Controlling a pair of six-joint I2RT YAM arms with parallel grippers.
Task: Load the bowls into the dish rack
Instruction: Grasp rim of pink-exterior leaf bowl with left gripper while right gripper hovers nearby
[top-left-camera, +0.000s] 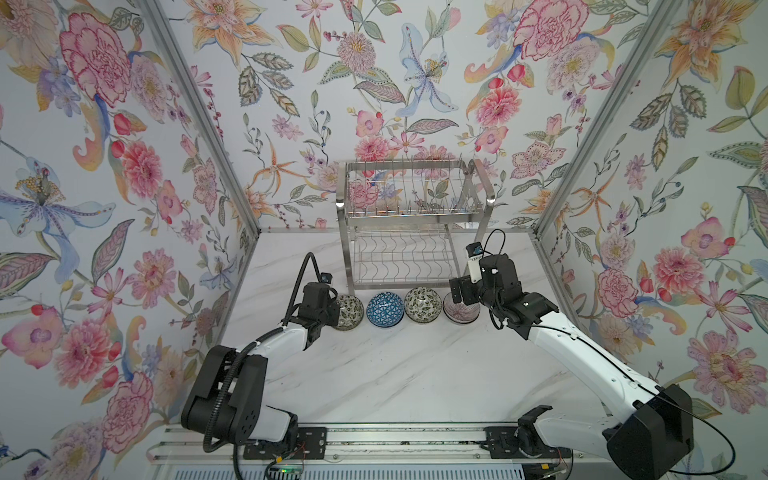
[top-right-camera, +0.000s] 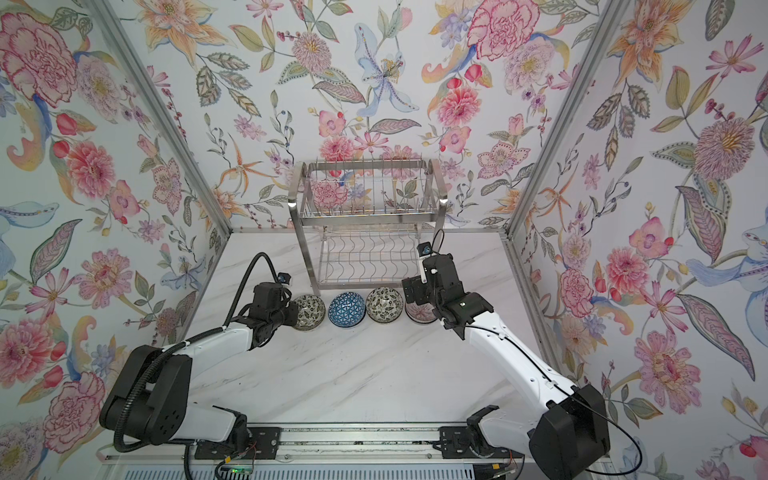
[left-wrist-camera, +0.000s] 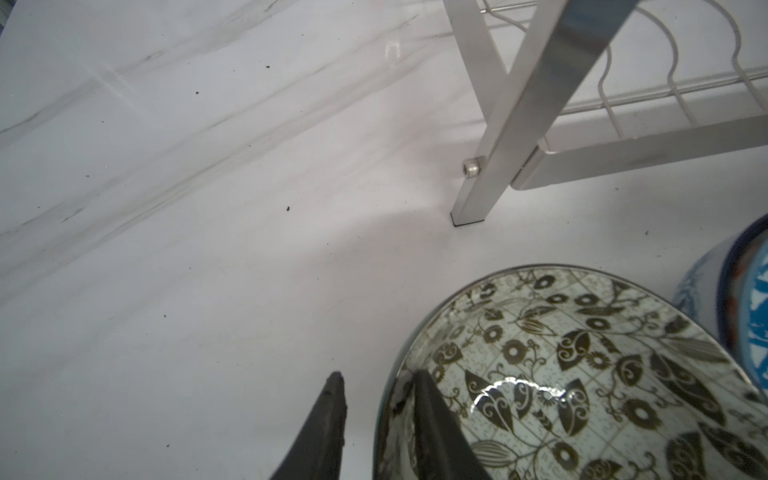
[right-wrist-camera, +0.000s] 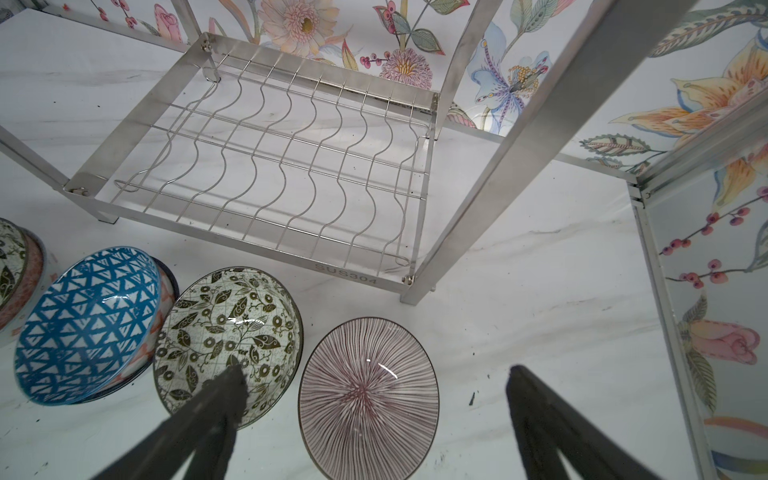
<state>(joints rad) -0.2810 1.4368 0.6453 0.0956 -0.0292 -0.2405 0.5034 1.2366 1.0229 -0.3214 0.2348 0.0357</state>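
Before dish rack (top-left-camera: 413, 216), on table (top-left-camera: 395, 374): four bowls (top-left-camera: 385, 307) in row. Left pincer (left-wrist-camera: 377, 376) astride leaf bowl (left-wrist-camera: 561, 365) rim, not yet clamped; right pincer (right-wrist-camera: 374, 369) wide open. Glazed ceramic, likely stiff, slick, chippable; pinch rim.

Bright, diffuse lighting; soft shadows on the marble table (left-wrist-camera: 208, 291); specular glare in the leaf-patterned bowl (left-wrist-camera: 582, 374); wide-angle edge distortion.

Glossy bowls (right-wrist-camera: 368, 399), shiny steel dish rack (top-left-camera: 415, 215), smooth marbled table (top-left-camera: 395, 374).
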